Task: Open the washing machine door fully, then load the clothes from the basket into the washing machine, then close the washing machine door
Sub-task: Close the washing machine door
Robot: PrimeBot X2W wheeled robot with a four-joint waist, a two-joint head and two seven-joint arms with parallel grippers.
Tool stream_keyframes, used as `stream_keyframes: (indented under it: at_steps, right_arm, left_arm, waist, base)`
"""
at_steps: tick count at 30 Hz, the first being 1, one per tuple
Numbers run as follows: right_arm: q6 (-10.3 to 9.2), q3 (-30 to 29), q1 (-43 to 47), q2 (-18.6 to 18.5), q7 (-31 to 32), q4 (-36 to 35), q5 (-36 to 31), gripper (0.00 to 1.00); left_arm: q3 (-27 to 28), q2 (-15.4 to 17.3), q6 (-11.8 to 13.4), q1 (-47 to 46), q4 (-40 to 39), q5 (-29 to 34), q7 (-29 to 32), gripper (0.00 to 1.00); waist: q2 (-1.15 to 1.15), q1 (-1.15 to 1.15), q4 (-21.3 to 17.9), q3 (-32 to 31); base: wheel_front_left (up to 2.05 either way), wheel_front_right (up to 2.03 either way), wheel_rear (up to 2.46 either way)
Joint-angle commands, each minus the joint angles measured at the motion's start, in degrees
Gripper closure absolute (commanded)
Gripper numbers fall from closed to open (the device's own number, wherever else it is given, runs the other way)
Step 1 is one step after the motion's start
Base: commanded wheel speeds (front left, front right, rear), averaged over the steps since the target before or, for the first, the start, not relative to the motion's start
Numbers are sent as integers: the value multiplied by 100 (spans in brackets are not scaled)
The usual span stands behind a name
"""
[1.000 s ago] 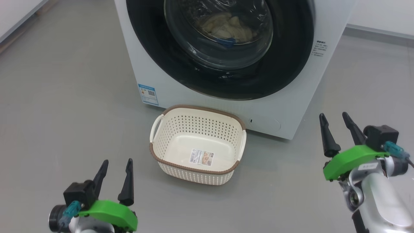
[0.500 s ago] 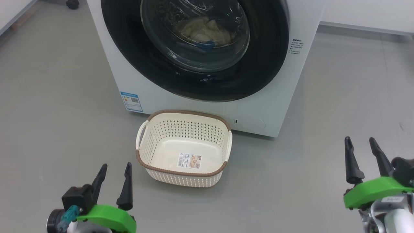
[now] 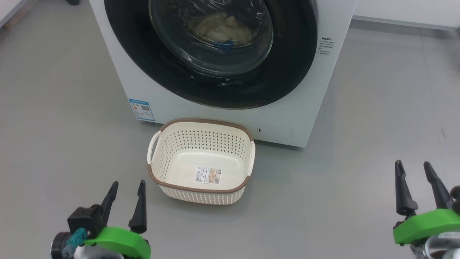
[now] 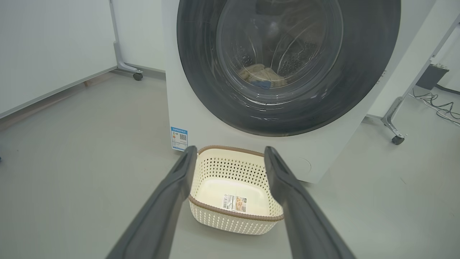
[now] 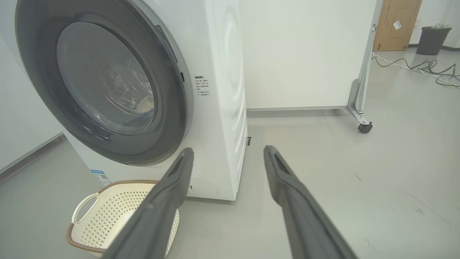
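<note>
The white washing machine (image 3: 118,75) (image 4: 179,108) (image 5: 222,108) stands ahead with its round black-rimmed door (image 3: 287,72) (image 4: 201,72) (image 5: 39,72) shut flat against the front. Behind the glass lie the pale-yellow clothes (image 3: 222,30) (image 4: 260,73) with a blue patch. On the floor before the machine sits the cream basket (image 3: 160,172) (image 4: 215,223) (image 5: 82,230), holding nothing but a label. My left gripper (image 3: 127,185) (image 4: 230,154) hangs open at the lower left, short of the basket. My right gripper (image 3: 413,166) (image 5: 227,150) is open at the lower right, well away from the machine.
Grey floor stretches all around. A white partition on castors (image 5: 364,127) stands right of the machine, another castor foot (image 4: 137,75) to its left. Cables (image 5: 424,68) trail on the floor at the far right, near a dark bin (image 5: 433,39).
The head camera has shifted, so the machine and basket sit further left in the picture. My right gripper has dropped lower and rightward in view. The left gripper has hardly moved.
</note>
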Motion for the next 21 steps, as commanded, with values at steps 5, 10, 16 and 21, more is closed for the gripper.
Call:
stream_keyframes:
  at_steps: [5, 10, 16, 21]
  right_arm:
    - [-3, 61, -74, -81, 42, -317, 25, 0]
    - [-3, 56, -56, -81, 59, -342, 32, 0]
    - [-3, 56, -53, -81, 58, -341, 42, 0]
    - [-3, 52, -51, -81, 44, -334, 57, 0]
  left_arm:
    - [152, 148, 33, -248, -176, -32, -43, 0]
    - [141, 156, 68, -253, -165, -29, -63, 0]
    - [126, 172, 80, -267, -154, -31, -84, 0]
    - [103, 180, 102, -277, -153, -30, -92, 0]
  waist:
    - [0, 0, -9, 6]
    - [0, 0, -23, 8]
    - [0, 0, -27, 10]
    - [0, 0, -26, 17]
  base:
    - [0, 0, 0]
    - [0, 0, 0]
    - [0, 0, 0]
    - [0, 0, 0]
